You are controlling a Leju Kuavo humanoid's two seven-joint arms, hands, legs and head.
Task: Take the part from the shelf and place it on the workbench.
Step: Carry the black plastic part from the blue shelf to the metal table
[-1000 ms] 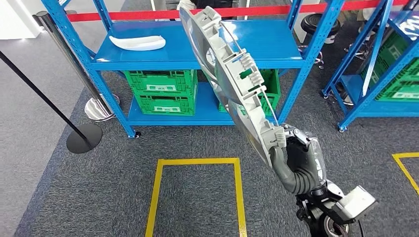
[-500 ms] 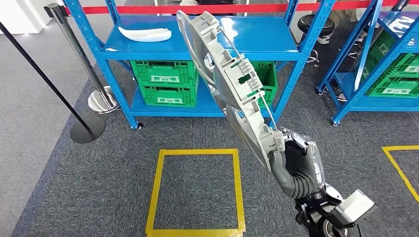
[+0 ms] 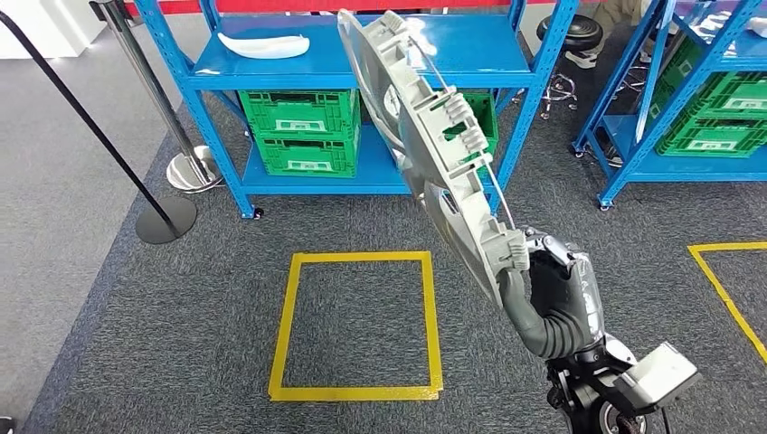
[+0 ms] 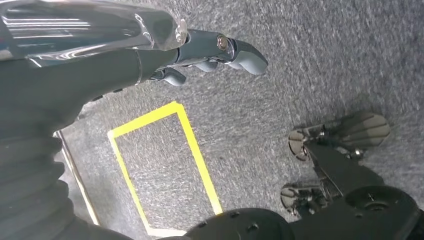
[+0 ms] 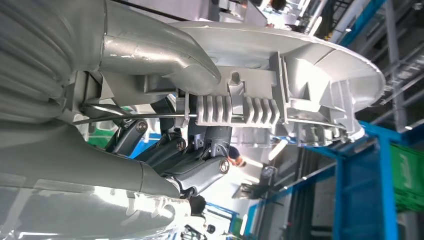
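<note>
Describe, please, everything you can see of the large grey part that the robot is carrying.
The grey part is a big, shallow, disc-like moulding that looks like plastic, with ribbed clips, tabs and a thin metal rod running along its edge. It is off the shelf, held up in the air tilted on edge, in front of the blue shelf. The right hand grips its lower end; nothing else touches it.

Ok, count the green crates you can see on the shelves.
5, perhaps more hidden. Two stacked on the near blue shelf's lower level: upper, lower. One behind the held part. Two on the right-hand rack.
</note>
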